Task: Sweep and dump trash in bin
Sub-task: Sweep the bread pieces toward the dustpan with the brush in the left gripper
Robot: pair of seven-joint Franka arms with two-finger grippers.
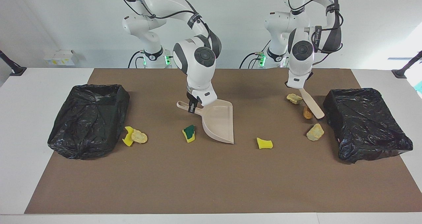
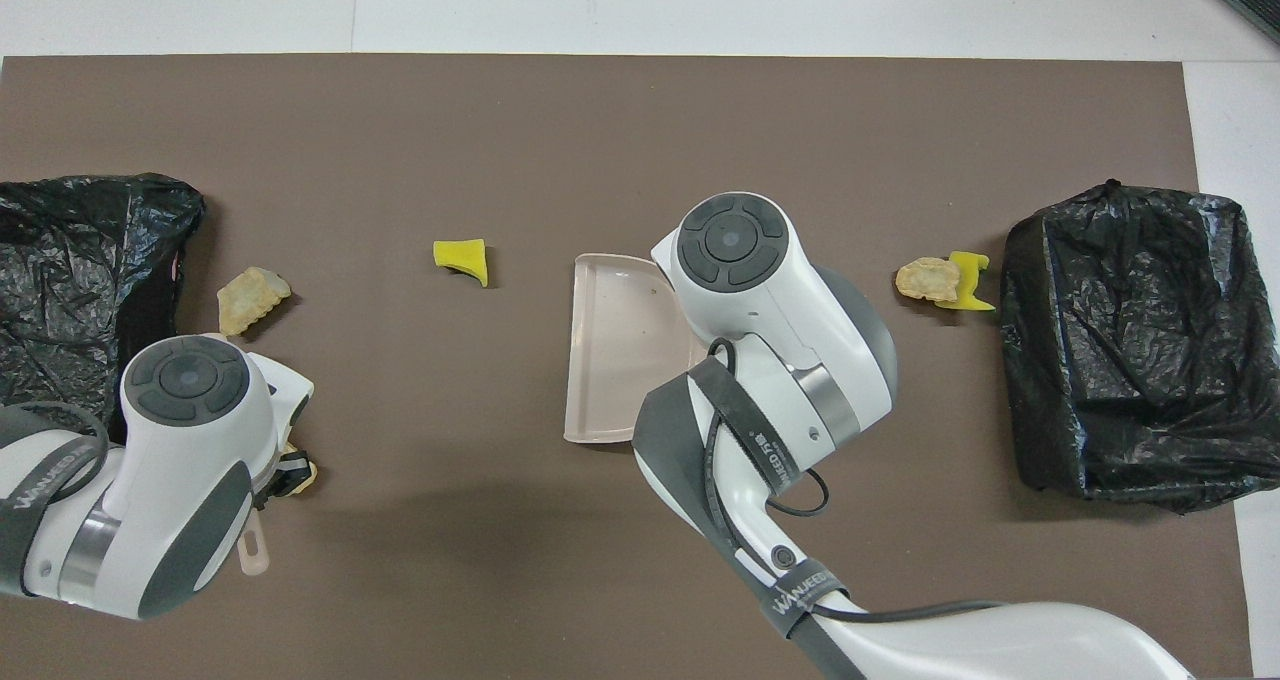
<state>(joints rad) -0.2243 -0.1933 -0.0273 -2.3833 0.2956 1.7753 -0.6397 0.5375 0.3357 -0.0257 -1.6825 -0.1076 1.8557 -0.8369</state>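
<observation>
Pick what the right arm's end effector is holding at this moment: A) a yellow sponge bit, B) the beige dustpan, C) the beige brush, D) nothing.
B: in the facing view the right end effector is shut on the handle of the beige dustpan, while the brush hangs from the left end effector.

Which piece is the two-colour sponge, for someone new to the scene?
Start at the beige dustpan held mid-table by the right pincer. The green-and-yellow sponge lies on the brown mat beside the pan, toward the right arm's bin. It alone has a dark green layer; the other sponge bits are plain yellow.
</observation>
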